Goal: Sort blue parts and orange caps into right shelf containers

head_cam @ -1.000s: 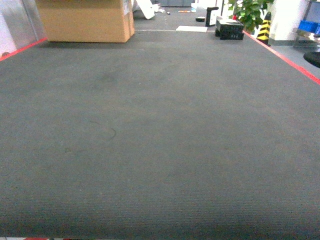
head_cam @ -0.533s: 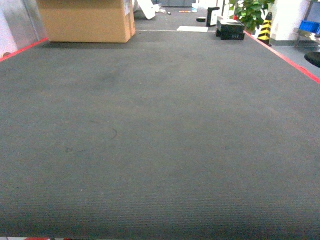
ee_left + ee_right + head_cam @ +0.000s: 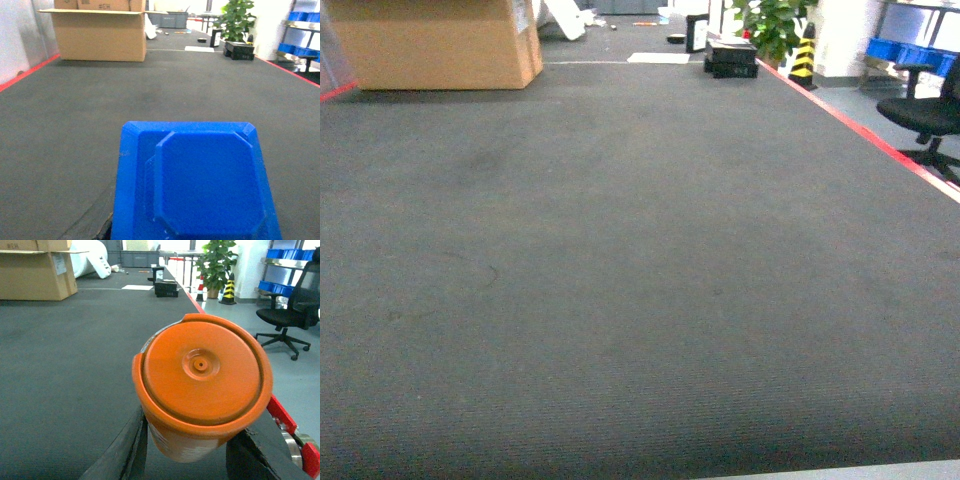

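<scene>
Beyond the carpet, the head view shows a box, a plant and a chair. Each wrist view adds more: right gripper clamps an orange cap; left grip on the blue part can't be told.

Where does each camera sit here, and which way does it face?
Head: high on the robot, slanting down across dark carpet; no arms show.
Left wrist: looks forward over a held blue part.
Right wrist: looks forward over an orange cap gripped between dark fingers.
Shared: all three show the cardboard box and the plant.
</scene>
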Robot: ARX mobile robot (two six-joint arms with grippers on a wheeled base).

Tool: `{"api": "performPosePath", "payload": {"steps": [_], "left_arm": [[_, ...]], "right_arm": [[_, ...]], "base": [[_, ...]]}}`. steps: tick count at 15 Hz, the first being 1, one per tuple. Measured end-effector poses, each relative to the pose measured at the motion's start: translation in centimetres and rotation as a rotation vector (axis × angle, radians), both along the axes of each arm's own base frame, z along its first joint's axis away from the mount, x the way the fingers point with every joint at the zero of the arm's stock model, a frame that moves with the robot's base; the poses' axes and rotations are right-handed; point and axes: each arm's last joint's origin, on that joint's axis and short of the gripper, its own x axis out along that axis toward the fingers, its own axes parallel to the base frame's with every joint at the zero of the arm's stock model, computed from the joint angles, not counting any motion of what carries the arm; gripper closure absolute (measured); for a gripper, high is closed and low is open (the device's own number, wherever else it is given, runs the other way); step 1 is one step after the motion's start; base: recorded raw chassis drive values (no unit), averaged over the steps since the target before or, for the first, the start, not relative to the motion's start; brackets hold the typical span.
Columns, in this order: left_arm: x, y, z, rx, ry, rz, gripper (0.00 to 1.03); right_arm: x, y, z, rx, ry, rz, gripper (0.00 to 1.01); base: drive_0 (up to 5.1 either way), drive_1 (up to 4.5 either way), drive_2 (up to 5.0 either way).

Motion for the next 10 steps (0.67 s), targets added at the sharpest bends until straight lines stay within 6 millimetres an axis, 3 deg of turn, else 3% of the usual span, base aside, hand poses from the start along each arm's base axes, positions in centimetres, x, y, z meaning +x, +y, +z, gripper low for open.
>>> {"api": "performPosePath", "payload": {"steps": [10], "left_arm": [[0.00, 0.00, 0.00, 0.000, 0.000, 0.000, 0.59]], "right_arm": [[0.00, 0.00, 0.00, 0.000, 0.000, 0.000, 0.62]], "base": [[-1.6, -1.64, -1.6]]}}
